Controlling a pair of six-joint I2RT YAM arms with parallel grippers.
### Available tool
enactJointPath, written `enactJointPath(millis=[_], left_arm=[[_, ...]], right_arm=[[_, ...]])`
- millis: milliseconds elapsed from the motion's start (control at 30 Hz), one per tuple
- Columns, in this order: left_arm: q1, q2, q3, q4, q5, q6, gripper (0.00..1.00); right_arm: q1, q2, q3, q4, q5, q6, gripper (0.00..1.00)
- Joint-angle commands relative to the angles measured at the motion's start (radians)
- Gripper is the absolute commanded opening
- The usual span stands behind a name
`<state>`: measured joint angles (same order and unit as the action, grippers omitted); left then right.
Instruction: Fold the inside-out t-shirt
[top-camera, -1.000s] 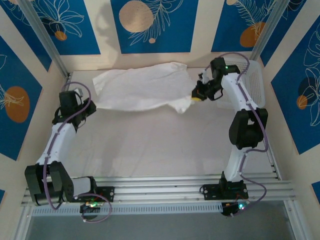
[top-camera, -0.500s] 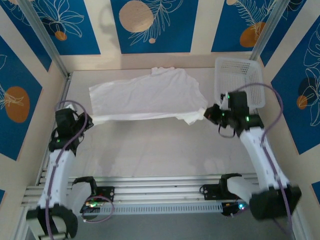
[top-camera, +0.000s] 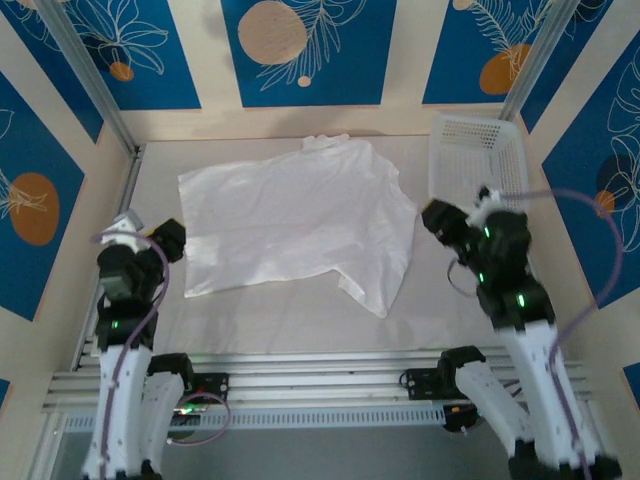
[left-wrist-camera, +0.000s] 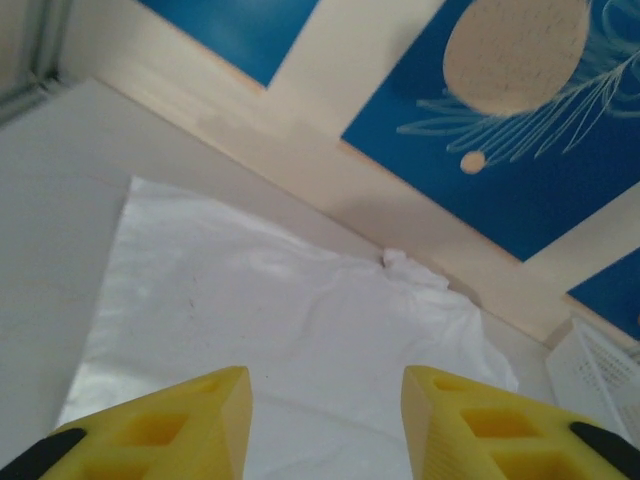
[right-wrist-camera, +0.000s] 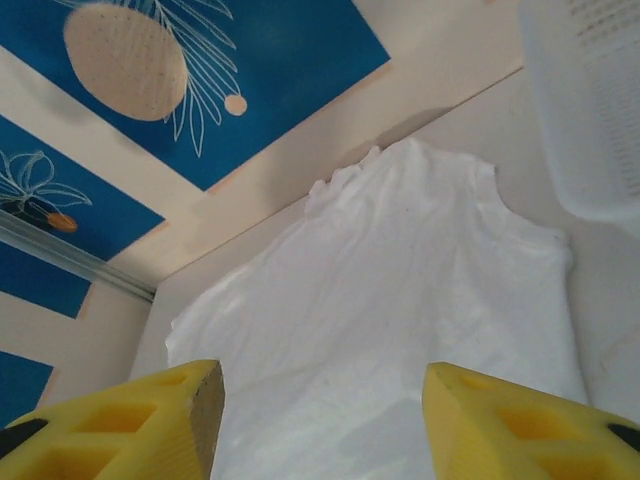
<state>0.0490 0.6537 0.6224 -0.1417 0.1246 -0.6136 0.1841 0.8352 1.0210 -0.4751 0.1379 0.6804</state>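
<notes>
The white t-shirt (top-camera: 295, 215) lies spread out and wrinkled across the back half of the table, one sleeve pointing toward the front right. My left gripper (top-camera: 168, 238) hovers off the shirt's near left corner, raised above the table. In the left wrist view the left gripper (left-wrist-camera: 325, 425) stands open with nothing between its yellow fingers (left-wrist-camera: 215, 415), and the t-shirt (left-wrist-camera: 290, 330) lies beyond them. My right gripper (top-camera: 436, 216) hangs just right of the shirt's right edge. The right gripper (right-wrist-camera: 320, 425) is open and empty too, above the t-shirt (right-wrist-camera: 400, 290).
A white lattice basket (top-camera: 485, 160) stands at the back right, close behind the right arm; its basket wall (right-wrist-camera: 590, 100) fills the right wrist view's upper right corner. Blue patterned walls enclose the table on three sides. Bare tabletop (top-camera: 300, 315) stretches in front of the shirt.
Both grippers opened and let go of the shirt, then pulled back toward the near edge and rose. The shirt dropped and now lies flatter, reaching farther toward the front.
</notes>
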Motion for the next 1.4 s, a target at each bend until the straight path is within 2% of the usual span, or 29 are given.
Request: enactJointPath(millis=[0, 33, 67, 100, 167, 233, 300, 433, 500, 600, 833, 967, 1067, 1167, 1233, 1300, 1367], left_arm=[[-0.164, 0.253, 0.119, 0.020, -0.117, 0.093, 0.37], [-0.209, 0.347, 0.179, -0.025, -0.184, 0.120, 0.32], [-0.235, 0.474, 0.268, -0.096, -0.237, 0.120, 0.24], [-0.241, 0.601, 0.356, -0.163, -0.262, 0.110, 0.14], [-0.239, 0.806, 0.505, -0.255, -0.316, 0.081, 0.00], [-0.235, 0.969, 0.619, -0.294, -0.369, 0.070, 0.00], [-0.215, 1.106, 0.711, -0.296, -0.379, 0.045, 0.00], [-0.149, 1.275, 0.832, -0.300, -0.313, -0.006, 0.00], [-0.119, 1.349, 0.892, -0.320, -0.299, -0.021, 0.00], [-0.081, 1.438, 0.966, -0.363, -0.264, -0.034, 0.00], [-0.030, 1.549, 1.026, -0.382, -0.173, -0.028, 0.00], [-0.002, 1.607, 1.077, -0.407, -0.161, -0.002, 0.00], [0.031, 1.631, 1.090, -0.372, -0.086, 0.013, 0.00], [0.044, 1.606, 1.075, -0.348, -0.051, 0.044, 0.00], [0.043, 1.540, 1.005, -0.280, -0.011, 0.047, 0.00], [0.042, 1.418, 0.894, -0.192, 0.018, 0.026, 0.11], [0.043, 1.279, 0.791, -0.147, 0.016, 0.009, 0.27]], right_arm=[[0.028, 0.333, 0.114, -0.050, -0.169, -0.092, 0.47], [0.043, 0.419, 0.150, -0.063, -0.177, -0.102, 0.42], [0.056, 0.513, 0.179, -0.068, -0.173, -0.106, 0.36], [0.061, 0.593, 0.200, -0.062, -0.171, -0.107, 0.31], [0.066, 0.718, 0.218, -0.034, -0.156, -0.082, 0.21], [0.066, 0.817, 0.232, -0.019, -0.154, -0.061, 0.08], [0.066, 0.885, 0.221, -0.003, -0.131, -0.022, 0.05], [0.067, 0.923, 0.140, 0.026, -0.080, 0.073, 0.03], [0.077, 0.932, 0.068, 0.077, -0.129, 0.115, 0.04], [0.107, 0.933, -0.005, 0.096, -0.116, 0.152, 0.05], [0.171, 0.859, -0.169, 0.095, -0.091, 0.278, 0.00], [0.270, 0.707, -0.328, 0.106, -0.078, 0.380, 0.00], [0.357, 0.594, -0.429, 0.093, -0.040, 0.443, 0.00], [0.378, 0.507, -0.449, 0.063, -0.022, 0.426, 0.00], [0.370, 0.454, -0.408, 0.045, 0.009, 0.369, 0.07], [0.347, 0.403, -0.340, -0.010, 0.043, 0.327, 0.17], [0.324, 0.340, -0.311, -0.075, 0.083, 0.336, 0.21]])
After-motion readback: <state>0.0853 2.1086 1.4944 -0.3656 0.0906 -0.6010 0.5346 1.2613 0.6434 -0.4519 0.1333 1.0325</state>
